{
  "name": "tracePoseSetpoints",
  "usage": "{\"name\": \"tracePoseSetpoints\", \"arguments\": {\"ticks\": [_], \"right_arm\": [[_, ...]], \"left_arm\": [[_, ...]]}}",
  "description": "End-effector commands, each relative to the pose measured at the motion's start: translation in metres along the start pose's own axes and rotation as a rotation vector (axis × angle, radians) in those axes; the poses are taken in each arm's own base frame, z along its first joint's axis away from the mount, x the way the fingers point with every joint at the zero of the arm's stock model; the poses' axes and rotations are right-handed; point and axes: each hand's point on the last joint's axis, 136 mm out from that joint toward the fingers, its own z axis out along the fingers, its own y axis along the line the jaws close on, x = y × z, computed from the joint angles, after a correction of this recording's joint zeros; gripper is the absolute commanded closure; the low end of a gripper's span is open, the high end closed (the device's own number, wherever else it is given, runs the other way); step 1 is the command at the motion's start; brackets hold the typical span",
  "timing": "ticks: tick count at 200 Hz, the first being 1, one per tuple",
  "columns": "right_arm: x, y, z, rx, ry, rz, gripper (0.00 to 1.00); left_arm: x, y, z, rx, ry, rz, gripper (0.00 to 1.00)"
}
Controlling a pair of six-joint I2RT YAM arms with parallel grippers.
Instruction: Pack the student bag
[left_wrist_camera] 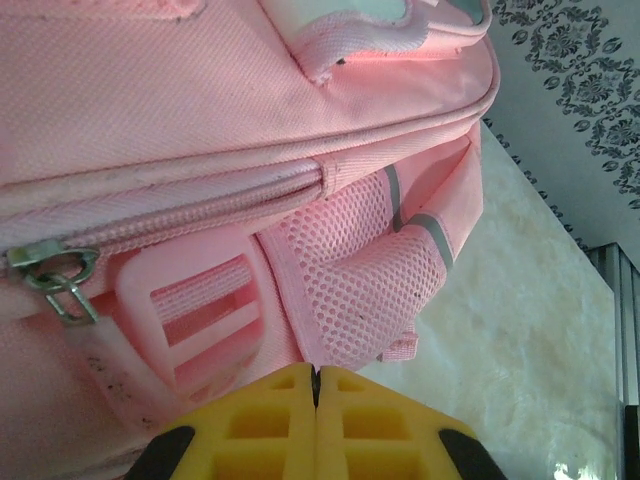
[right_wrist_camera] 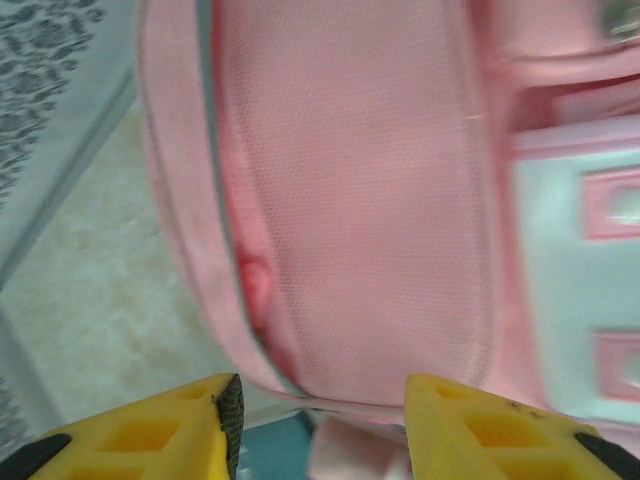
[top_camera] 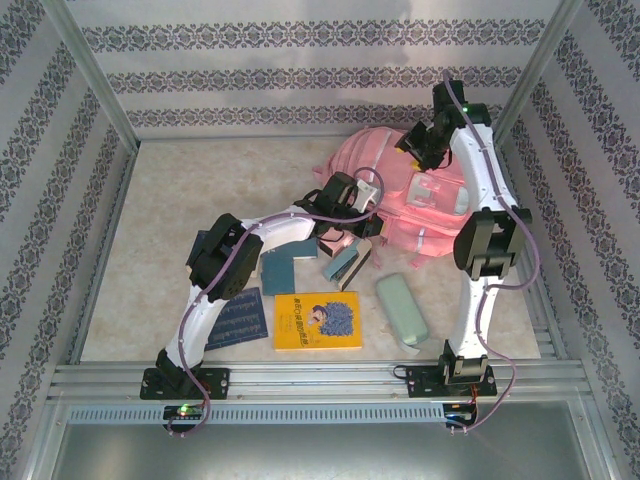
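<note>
While left gripper [left_wrist_camera: 316, 378] sits clenched beside student bag [left_wrist_camera: 200, 100], right gripper [right_wrist_camera: 322, 392] parted over it

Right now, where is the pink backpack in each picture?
Top camera: the backpack lies right of centre, toward the back.
Left wrist camera: it covers the top and left.
Right wrist camera: it covers the middle and right.
Shared landmark: the patterned wall, top right and top left in the wrist views.

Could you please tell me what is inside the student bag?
Only the outside of the student bag shows: pink fabric, a mesh side pocket and a zip that looks closed. Its inside is covered, so any contents cannot be seen.
</note>
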Motion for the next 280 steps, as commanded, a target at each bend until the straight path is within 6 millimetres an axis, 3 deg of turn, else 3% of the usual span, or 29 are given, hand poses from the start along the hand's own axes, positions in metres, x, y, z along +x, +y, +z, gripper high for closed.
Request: {"name": "tracePoseSetpoints", "arguments": {"ticks": [1,17,38,62,87,117,136,207,241,280], "right_arm": [[0.002,-0.041,-0.033,0.224,-0.107,-0.077,0.54],[0.016,-0.057,-0.03,0.27,-0.086,-0.092,0.55],[0.046,-0.057,-0.011,0.25,-0.008,-0.111,0.55],[0.075,-0.049,0.009,0.281,0.04,-0.211,0.54],[0.096,-0.043,0.031,0.294,0.093,-0.257,0.52],[0.122,-0.042,0.055,0.324,0.137,-0.221,0.43],[0.128,-0.043,0.069,0.33,0.146,-0.2,0.37],[0.133,-0.065,0.116,0.451,0.196,-0.255,0.45],[0.141,-0.08,0.122,0.475,0.224,-0.289,0.42],[0.135,-0.082,0.106,0.484,0.187,-0.328,0.37]], "left_arm": [[-0.015,-0.008,-0.006,0.016,-0.048,0.009,1.0],[-0.017,-0.004,-0.013,-0.001,-0.06,-0.01,1.0],[-0.023,0.012,-0.035,-0.05,-0.109,-0.072,1.0],[-0.028,0.038,-0.074,-0.123,-0.187,-0.167,1.0],[-0.021,0.059,-0.11,-0.196,-0.229,-0.231,1.0],[-0.005,0.074,-0.134,-0.248,-0.242,-0.264,1.0],[0.001,0.076,-0.141,-0.251,-0.245,-0.288,1.0],[0.011,0.068,-0.152,-0.242,-0.235,-0.297,1.0],[0.019,0.066,-0.153,-0.244,-0.223,-0.304,1.0],[0.024,0.067,-0.154,-0.251,-0.212,-0.302,1.0]]}}
